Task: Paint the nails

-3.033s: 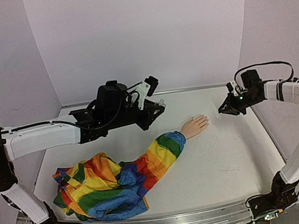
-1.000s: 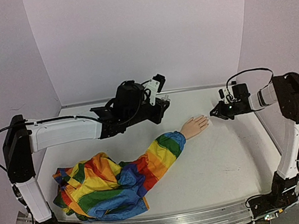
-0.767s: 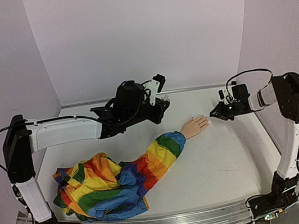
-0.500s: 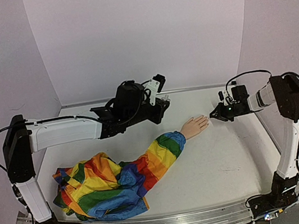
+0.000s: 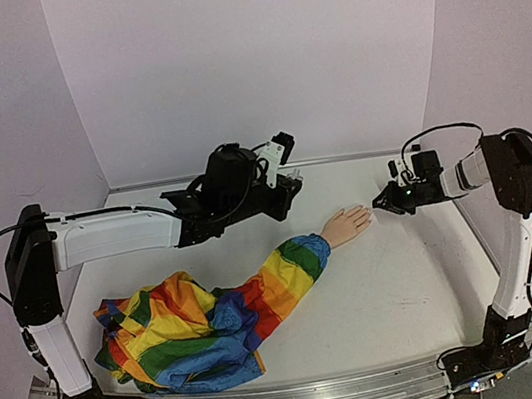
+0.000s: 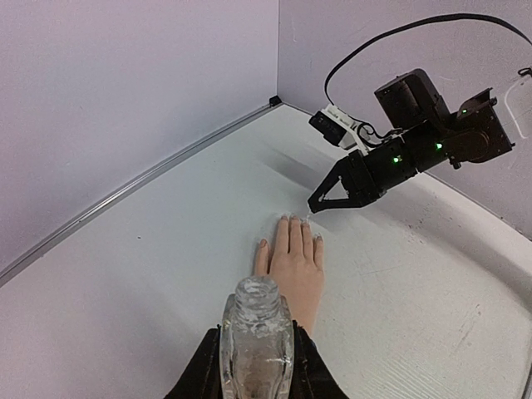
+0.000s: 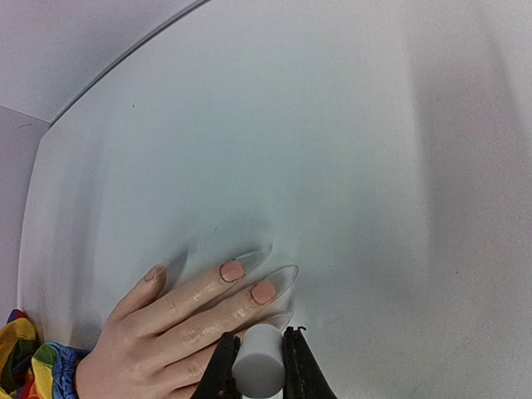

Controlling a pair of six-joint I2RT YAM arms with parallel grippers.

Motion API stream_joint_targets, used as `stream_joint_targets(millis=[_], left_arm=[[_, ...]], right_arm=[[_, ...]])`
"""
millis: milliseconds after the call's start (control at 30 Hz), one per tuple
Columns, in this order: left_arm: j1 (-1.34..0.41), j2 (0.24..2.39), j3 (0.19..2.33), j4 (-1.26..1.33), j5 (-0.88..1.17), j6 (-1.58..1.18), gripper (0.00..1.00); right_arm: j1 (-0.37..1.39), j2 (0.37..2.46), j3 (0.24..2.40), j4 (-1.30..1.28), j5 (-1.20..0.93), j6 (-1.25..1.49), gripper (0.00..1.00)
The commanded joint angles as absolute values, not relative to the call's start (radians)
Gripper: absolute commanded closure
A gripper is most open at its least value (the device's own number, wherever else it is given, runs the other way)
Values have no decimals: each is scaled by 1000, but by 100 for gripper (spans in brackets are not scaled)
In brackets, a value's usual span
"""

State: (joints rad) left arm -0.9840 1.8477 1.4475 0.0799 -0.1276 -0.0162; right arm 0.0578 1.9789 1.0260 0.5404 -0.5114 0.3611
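The pale worktop (image 5: pixel 390 281) fills the floor of a booth with lilac walls (image 5: pixel 254 60). A rumpled rainbow-striped garment (image 5: pixel 175 330) lies on the near left of the worktop. One sleeve (image 5: pixel 292 266) stretches from it toward the far right and ends in a small peach mannequin hand (image 5: pixel 347 223), which lies flat, palm down.

The left arm (image 5: pixel 100 236) reaches across behind the garment. Its left gripper (image 5: pixel 286 178) is off the worktop, behind the sleeve and well apart from the hand. It is clenched on a small clear bottle (image 6: pixel 256 332) that stands upright with its neck open. In the left wrist view, this bottle hides the hand's wrist.

The right gripper (image 5: pixel 385 203) comes in low from the right, just beside the fingertips. It is clamped on a small grey cylinder (image 7: pixel 258 362). In the right wrist view, the cylinder covers part of the nearest finger.

The nails (image 7: pixel 263 292) point toward the right gripper. Two of them show peach colour under long clear tips, and the others are too dim to judge.
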Motion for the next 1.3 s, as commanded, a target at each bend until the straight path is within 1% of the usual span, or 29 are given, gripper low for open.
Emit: stream_joint_targets(millis=[0, 467, 733, 1033, 1267], left_arm=[[-986, 1839, 1488, 138, -139, -5, 100], [-986, 1836, 1487, 139, -135, -5, 100], [-986, 1838, 1489, 139, -135, -3, 100], [-986, 1830, 1484, 138, -131, -9, 100], [-986, 1821, 1479, 139, -131, -12, 100]], right_arm=[[64, 1989, 1065, 558, -519, 363, 100], [64, 2005, 1081, 549, -494, 370, 100], [65, 1973, 1079, 522, -445, 353, 100], [72, 1897, 1029, 557, -505, 338, 100], [74, 1918, 1033, 544, -510, 351, 100]])
